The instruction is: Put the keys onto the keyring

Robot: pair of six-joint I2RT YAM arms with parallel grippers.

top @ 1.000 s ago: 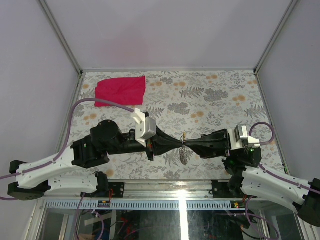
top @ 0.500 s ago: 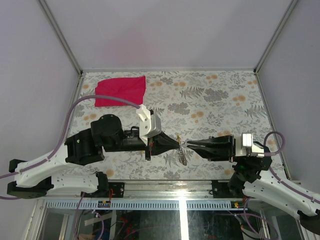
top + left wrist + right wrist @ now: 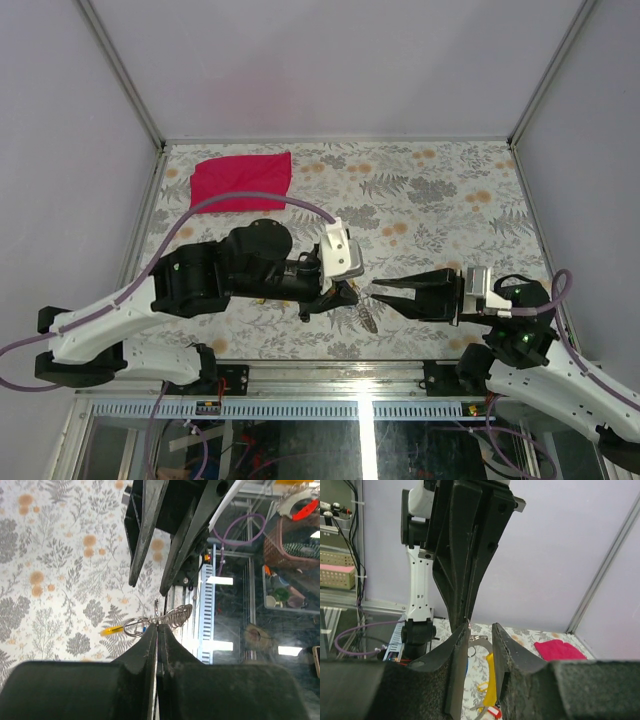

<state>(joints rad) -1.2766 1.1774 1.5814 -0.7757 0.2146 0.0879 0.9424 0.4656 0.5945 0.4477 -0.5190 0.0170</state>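
The table (image 3: 450, 200) carries a red cloth (image 3: 240, 180) at its far left corner, well apart from the work. The left arm (image 3: 220, 280) reaches across the near edge towards the middle, and the right arm (image 3: 540, 370) faces it from the other side, so the two tools meet nose to nose where both wrist cameras can see the small parts.

The left gripper (image 3: 348, 291) has its fingers pressed together on the wire of the keyring (image 3: 136, 628), holding it in the air above the near part of the table. Pinching the ring at one spot leaves the rest free for threading. The chain (image 3: 180, 614) trails from the ring on one side, and a yellow key (image 3: 111, 630) hangs on the other, seemingly already threaded, though the join is too small to confirm. The right gripper (image 3: 380, 292) stands just beside the ring with its fingers apart and nothing between them, probably ready to take a fresh hold.

A second ago both tools met tip to tip at the ring. Since then the right one has opened, and the left arm has swung its elbow further right.
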